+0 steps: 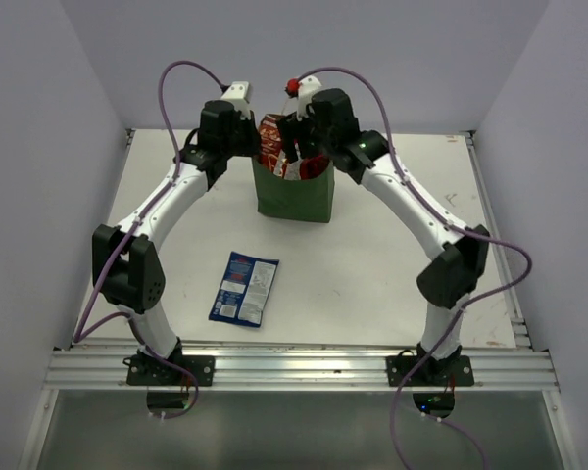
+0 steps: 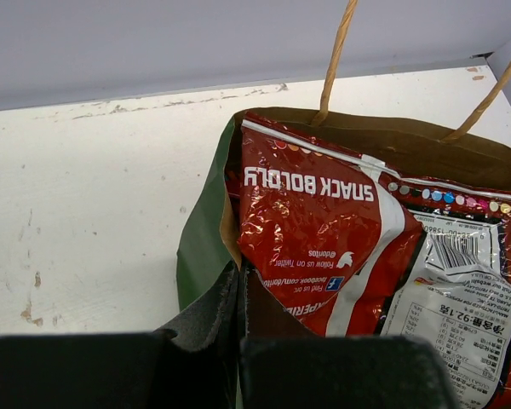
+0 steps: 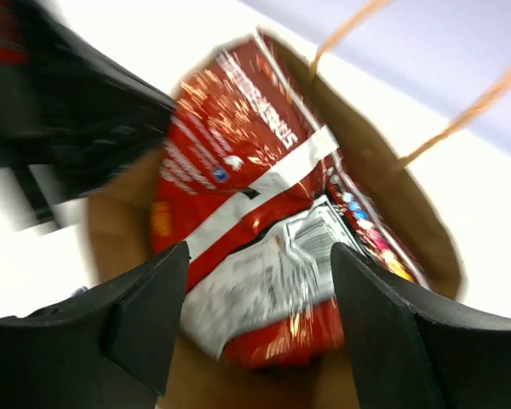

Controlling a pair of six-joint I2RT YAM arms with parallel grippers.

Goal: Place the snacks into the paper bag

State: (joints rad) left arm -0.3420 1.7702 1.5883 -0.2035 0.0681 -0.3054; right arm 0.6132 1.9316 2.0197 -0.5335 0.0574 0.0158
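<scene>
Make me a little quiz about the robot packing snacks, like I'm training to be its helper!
1. True or false: the blue packet lies inside the paper bag.
2. The left tool is: A wide open above the table; B shut on the paper bag's rim; C holding the blue packet.
3. Fill in: the SNACK BOLDLY packet sticking out of the paper bag is mostly ___ in colour.
Key: 1 false, it lies flat on the table in front of the bag. 2 B. 3 red.
</scene>
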